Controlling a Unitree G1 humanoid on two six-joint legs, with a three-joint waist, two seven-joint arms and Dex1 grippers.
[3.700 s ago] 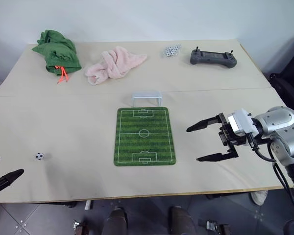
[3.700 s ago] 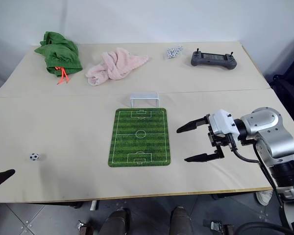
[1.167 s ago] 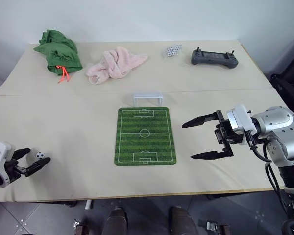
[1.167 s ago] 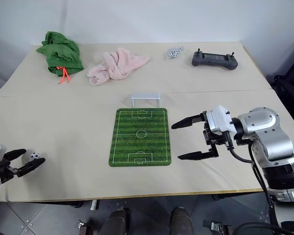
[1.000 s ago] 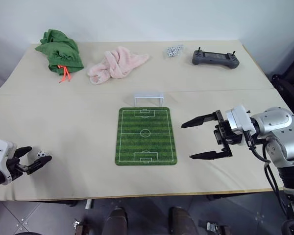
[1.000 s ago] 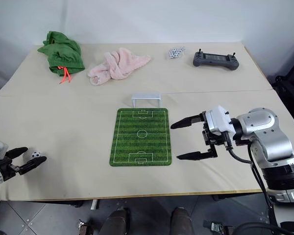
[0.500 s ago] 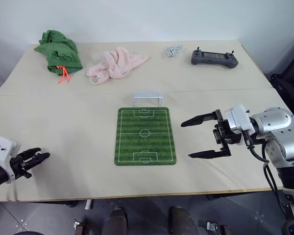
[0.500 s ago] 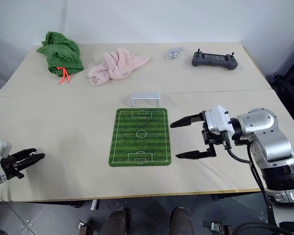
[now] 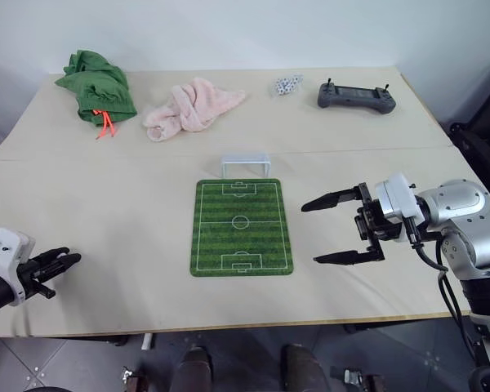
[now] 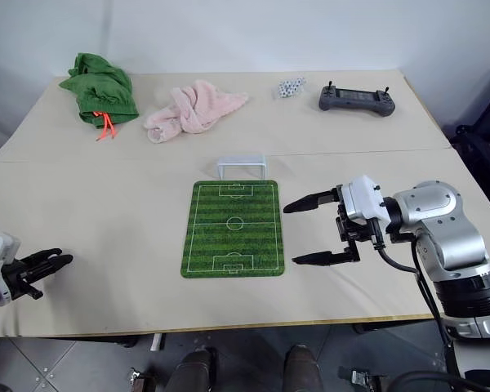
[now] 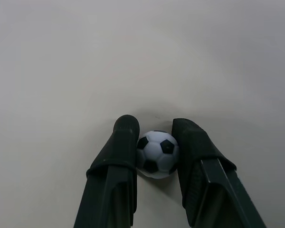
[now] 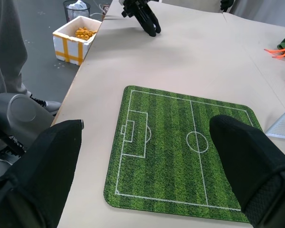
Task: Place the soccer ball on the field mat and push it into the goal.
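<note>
The left gripper [image 11: 154, 142] sits low at the near left corner of the worktop [image 9: 131, 204], its two black fingers [image 11: 121, 156] pinching the soccer ball [image 11: 157, 154] between their tips, the ball resting on or just above the bare surface. That is well apart from the field mat [image 9: 242, 227], which lies flat in the middle of the worktop. The goal [image 9: 246, 165] stands just beyond the mat's far short edge. The right gripper [image 9: 343, 229] hovers just beside the mat's right edge, fingers spread wide and empty. Along the far side of the worktop lie a green cloth [image 9: 96, 86], a pink towel [image 9: 192, 106], a clear bag of small soccer balls and a grey controller [image 9: 355, 95].
</note>
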